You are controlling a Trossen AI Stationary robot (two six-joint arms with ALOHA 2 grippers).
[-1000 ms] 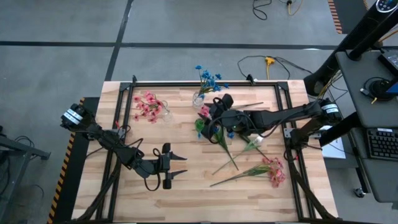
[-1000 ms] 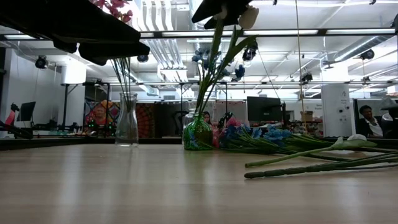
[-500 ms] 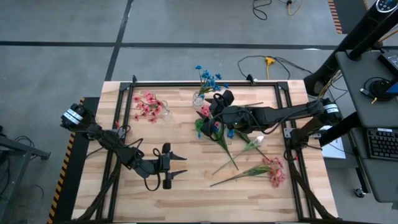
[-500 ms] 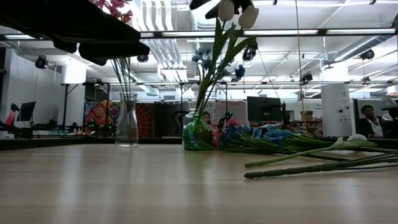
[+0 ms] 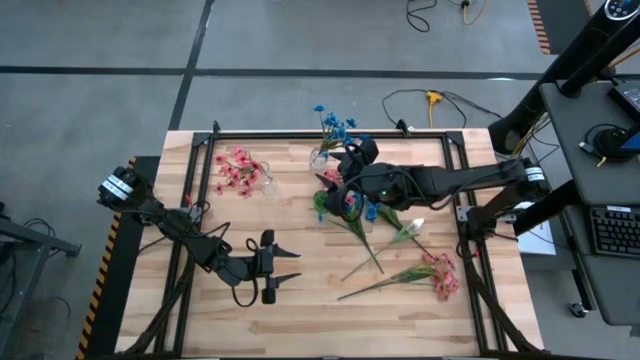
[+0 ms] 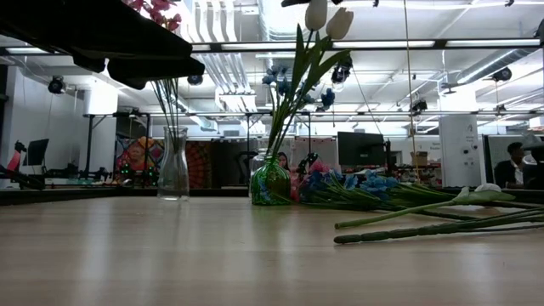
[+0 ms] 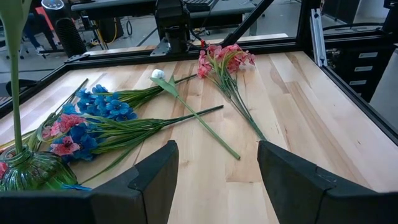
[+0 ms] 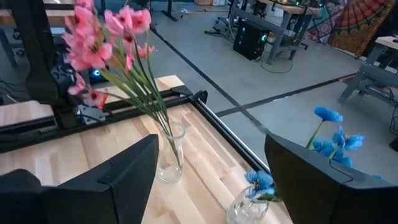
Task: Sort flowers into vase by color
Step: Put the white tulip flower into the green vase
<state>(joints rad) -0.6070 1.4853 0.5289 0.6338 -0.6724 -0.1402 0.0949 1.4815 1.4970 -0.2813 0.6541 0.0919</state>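
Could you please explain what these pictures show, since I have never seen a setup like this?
Two robot arms work at a wooden table. One camera looks straight down, one sits level with the tabletop, and one rides on each wrist. The left gripper waits open and empty near the front. The right gripper hangs open, holding nothing, above the green vase, where a white flower stands. A clear vase holds pink flowers; another holds blue flowers. More pink, blue and white sprigs lie loose on the table.
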